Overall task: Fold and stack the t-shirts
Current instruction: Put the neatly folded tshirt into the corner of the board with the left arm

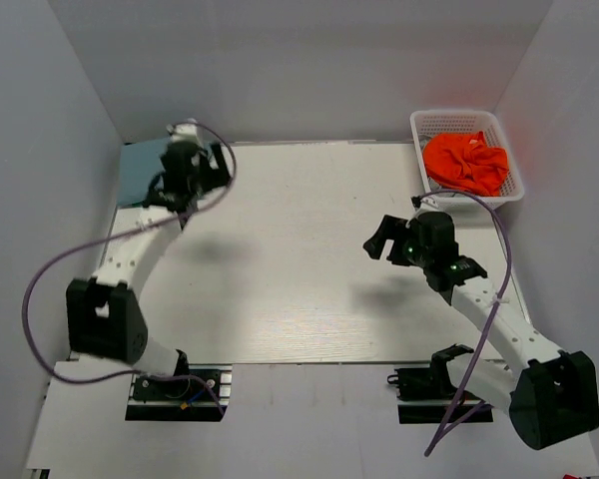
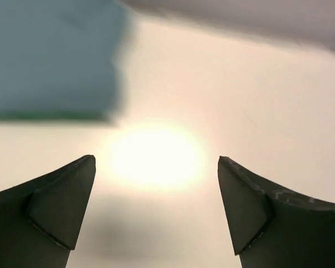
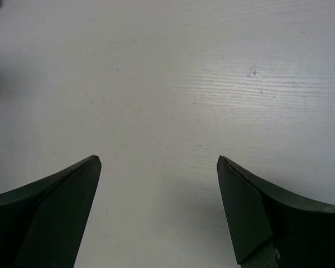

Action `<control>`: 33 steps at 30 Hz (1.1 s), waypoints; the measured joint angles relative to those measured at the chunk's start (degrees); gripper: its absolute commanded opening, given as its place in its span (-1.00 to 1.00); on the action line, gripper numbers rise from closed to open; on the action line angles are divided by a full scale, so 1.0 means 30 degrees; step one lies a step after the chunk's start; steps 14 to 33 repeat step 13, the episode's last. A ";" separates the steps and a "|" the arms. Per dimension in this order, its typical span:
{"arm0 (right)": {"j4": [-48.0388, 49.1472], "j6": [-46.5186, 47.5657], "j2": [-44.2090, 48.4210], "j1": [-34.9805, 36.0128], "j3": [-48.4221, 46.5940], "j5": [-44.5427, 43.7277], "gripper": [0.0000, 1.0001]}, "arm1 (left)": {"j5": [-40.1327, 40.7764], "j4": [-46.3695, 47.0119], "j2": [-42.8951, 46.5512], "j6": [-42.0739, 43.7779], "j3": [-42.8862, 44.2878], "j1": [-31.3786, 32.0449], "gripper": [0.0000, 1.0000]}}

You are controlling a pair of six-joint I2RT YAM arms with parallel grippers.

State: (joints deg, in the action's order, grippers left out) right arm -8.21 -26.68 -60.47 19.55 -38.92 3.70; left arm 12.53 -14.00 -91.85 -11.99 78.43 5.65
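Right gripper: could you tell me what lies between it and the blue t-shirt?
Top external view: from the right gripper, bare table, then the left gripper beside the blue t-shirt.

No readable text, label, brand, number or sign is showing on anything in any of the three views.

White mesh basket (image 1: 457, 123) is shown at upper right of the top view, on the pale wood-grain table (image 1: 299, 259); crumpled orange cloth (image 1: 466, 163) is contained within it.
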 measured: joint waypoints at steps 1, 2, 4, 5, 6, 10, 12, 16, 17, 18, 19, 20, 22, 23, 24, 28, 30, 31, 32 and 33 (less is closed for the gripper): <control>0.0109 -0.0080 0.0386 0.0000 0.0503 0.0058 0.81 | -0.0444 0.0364 0.1668 -0.0736 -0.2106 0.1064 1.00; 0.0153 -0.0160 0.0736 0.0000 0.0969 0.0073 0.81 | -0.0969 0.1137 0.3337 -0.1486 -0.4452 0.2492 1.00; 0.0226 -0.0328 0.1523 0.0000 0.1865 0.0109 0.81 | -0.2215 0.1982 0.6360 -0.2739 -0.8969 0.4969 1.00; 0.0248 -0.0437 0.1982 0.0007 0.2288 -0.0022 0.81 | -0.2747 0.2572 0.7774 -0.3548 -1.1256 0.6222 1.00; 0.0277 -0.0517 0.2433 0.0007 0.2667 -0.0175 0.81 | -0.3337 0.2535 0.9027 -0.4233 -1.3121 0.7118 1.00; 0.0634 -0.0940 0.4226 0.0007 0.4393 -0.0627 0.81 | -0.4182 0.1996 1.2313 -0.6506 -1.7813 0.8765 1.00; 0.0758 -0.1100 0.4597 0.0007 0.5027 -0.0736 0.81 | -0.3898 0.1501 1.2976 -0.7038 -1.8200 0.9165 1.00; 0.0816 -0.1158 0.4670 0.0007 0.5268 -0.0758 0.81 | -0.3708 0.1384 1.3136 -0.7169 -1.8127 0.9296 1.00; 0.0816 -0.1158 0.4670 0.0007 0.5268 -0.0758 0.81 | -0.3708 0.1384 1.3136 -0.7169 -1.8127 0.9296 1.00; 0.0816 -0.1158 0.4670 0.0007 0.5268 -0.0758 0.81 | -0.3708 0.1384 1.3136 -0.7169 -1.8127 0.9296 1.00; 0.0816 -0.1158 0.4670 0.0007 0.5268 -0.0758 0.81 | -0.3708 0.1384 1.3136 -0.7169 -1.8127 0.9296 1.00; 0.0816 -0.1158 0.4670 0.0007 0.5268 -0.0758 0.81 | -0.3708 0.1384 1.3136 -0.7169 -1.8127 0.9296 1.00; 0.0816 -0.1158 0.4670 0.0007 0.5268 -0.0758 0.81 | -0.3708 0.1384 1.3136 -0.7169 -1.8127 0.9296 1.00; 0.0816 -0.1158 0.4670 0.0007 0.5268 -0.0758 0.81 | -0.3708 0.1384 1.3136 -0.7169 -1.8127 0.9296 1.00; 0.0816 -0.1158 0.4670 0.0007 0.5268 -0.0758 0.81 | -0.3708 0.1384 1.3136 -0.7169 -1.8127 0.9296 1.00; 0.0816 -0.1158 0.4670 0.0007 0.5268 -0.0758 0.81 | -0.3708 0.1384 1.3136 -0.7169 -1.8127 0.9296 1.00; 0.0816 -0.1158 0.4670 0.0007 0.5268 -0.0758 0.81 | -0.3708 0.1384 1.3136 -0.7169 -1.8127 0.9296 1.00; 0.0816 -0.1158 0.4670 0.0007 0.5268 -0.0758 0.81 | -0.3708 0.1384 1.3136 -0.7169 -1.8127 0.9296 1.00; 0.0816 -0.1158 0.4670 0.0007 0.5268 -0.0758 0.81 | -0.3708 0.1384 1.3136 -0.7169 -1.8127 0.9296 1.00; 0.0816 -0.1158 0.4670 0.0007 0.5268 -0.0758 0.81 | -0.3708 0.1384 1.3136 -0.7169 -1.8127 0.9296 1.00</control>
